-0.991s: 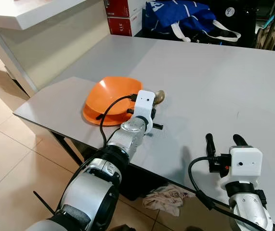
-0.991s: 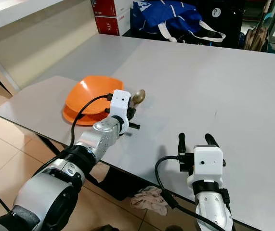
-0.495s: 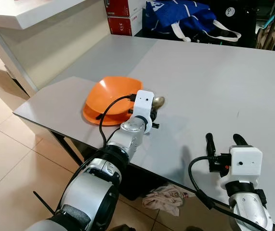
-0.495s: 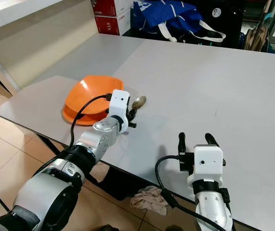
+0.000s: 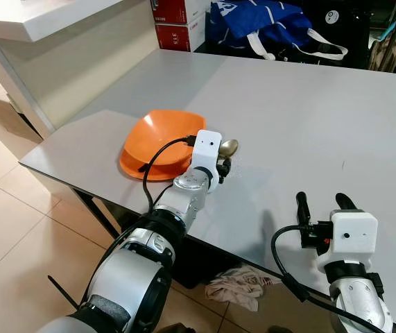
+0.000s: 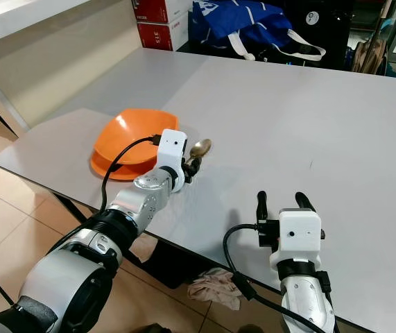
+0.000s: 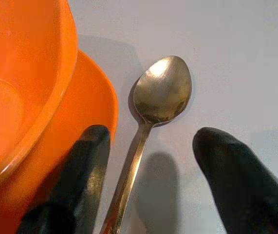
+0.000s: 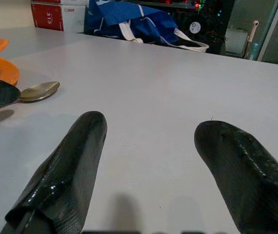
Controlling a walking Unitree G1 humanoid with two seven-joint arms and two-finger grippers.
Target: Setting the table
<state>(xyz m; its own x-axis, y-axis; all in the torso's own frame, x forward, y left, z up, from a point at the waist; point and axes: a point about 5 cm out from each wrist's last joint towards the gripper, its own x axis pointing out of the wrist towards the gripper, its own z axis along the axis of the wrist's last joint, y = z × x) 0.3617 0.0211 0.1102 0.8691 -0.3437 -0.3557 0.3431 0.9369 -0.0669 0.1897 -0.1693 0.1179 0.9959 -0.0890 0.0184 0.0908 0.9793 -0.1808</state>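
A metal spoon (image 7: 162, 91) lies flat on the grey table (image 5: 322, 118), just right of an orange bowl (image 5: 163, 132) that sits on an orange plate (image 5: 136, 168). My left gripper (image 5: 222, 167) is low over the spoon's handle and open. One finger (image 7: 87, 175) is over the plate's rim and the other stands on the far side of the handle, neither touching the spoon. My right gripper (image 5: 320, 202) is open and holds nothing, resting near the table's front edge; in its wrist view the spoon (image 8: 39, 91) lies at the left edge.
A blue bag (image 5: 267, 24) and red boxes (image 5: 177, 21) stand beyond the table's far edge. A white counter (image 5: 45, 21) is at the left. A crumpled cloth (image 5: 243, 286) lies on the tiled floor under the table's front edge.
The spoon, held tilted above the table a second ago, has come down flat beside the plate. My left gripper let it go. The right arm stayed still.
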